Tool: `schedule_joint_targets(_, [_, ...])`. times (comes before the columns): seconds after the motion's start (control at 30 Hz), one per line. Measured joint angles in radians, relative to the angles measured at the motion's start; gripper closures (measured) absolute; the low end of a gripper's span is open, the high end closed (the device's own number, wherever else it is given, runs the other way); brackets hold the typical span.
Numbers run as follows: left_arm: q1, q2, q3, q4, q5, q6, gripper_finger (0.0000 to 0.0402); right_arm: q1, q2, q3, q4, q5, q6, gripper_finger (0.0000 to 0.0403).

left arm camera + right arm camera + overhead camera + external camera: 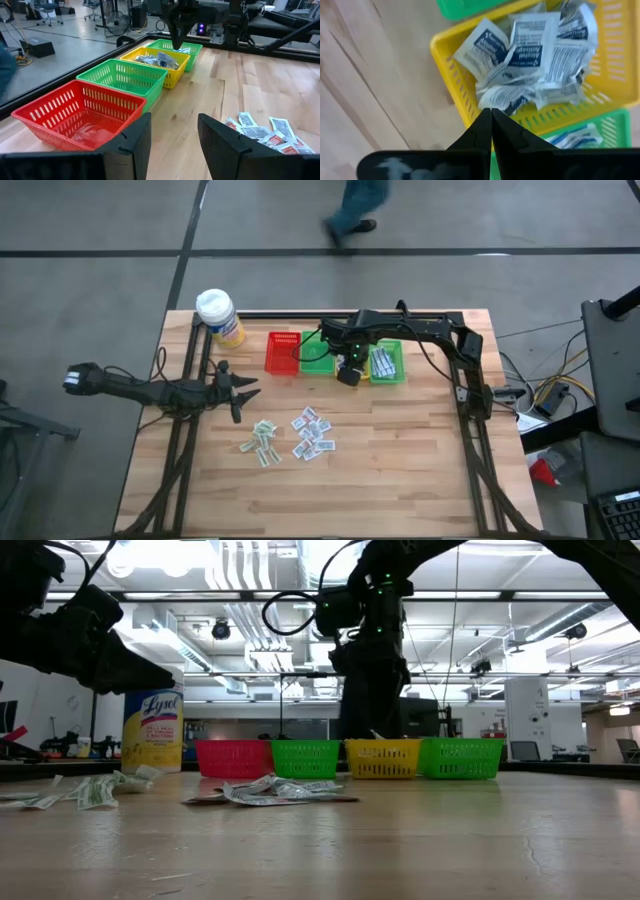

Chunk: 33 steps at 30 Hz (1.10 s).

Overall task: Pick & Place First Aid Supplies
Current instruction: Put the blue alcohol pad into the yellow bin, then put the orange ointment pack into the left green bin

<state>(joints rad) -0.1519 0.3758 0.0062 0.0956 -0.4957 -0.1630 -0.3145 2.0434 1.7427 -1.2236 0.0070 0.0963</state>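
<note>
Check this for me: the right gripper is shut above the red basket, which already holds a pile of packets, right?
Not quite. The right gripper is shut, but it is above the yellow basket, not the red one. The right wrist view shows the packets piled in the yellow basket, and the left wrist view shows no packets in the red basket.

Packets on table (312,434): small flat white paper packets, blue-grey print, in a loose overlapping cluster on the bare wood.
Green-print packets (261,443): smaller scatter just beside that cluster.
Packets in yellow basket (530,55): crumpled heap, dark blue print, overlapping and tilted.
</note>
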Motion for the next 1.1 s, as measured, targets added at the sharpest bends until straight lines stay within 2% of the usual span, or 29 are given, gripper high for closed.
schedule_joint_targets(0.57, [0.0,0.0,0.0,0.0,0.0,0.024,0.0243,-0.021,0.0,-0.15,0.237,0.004,0.005,0.0394])
schedule_joint_targets(0.83, [0.0,0.0,0.0,0.0,0.0,0.011,0.0243,-0.024,-0.021,-0.12,0.222,0.004,0.008,0.0394])
schedule_joint_targets(1.1, [0.0,0.0,0.0,0.0,0.0,0.01,0.0243,-0.019,-0.039,-0.02,0.059,0.022,0.002,0.0394])
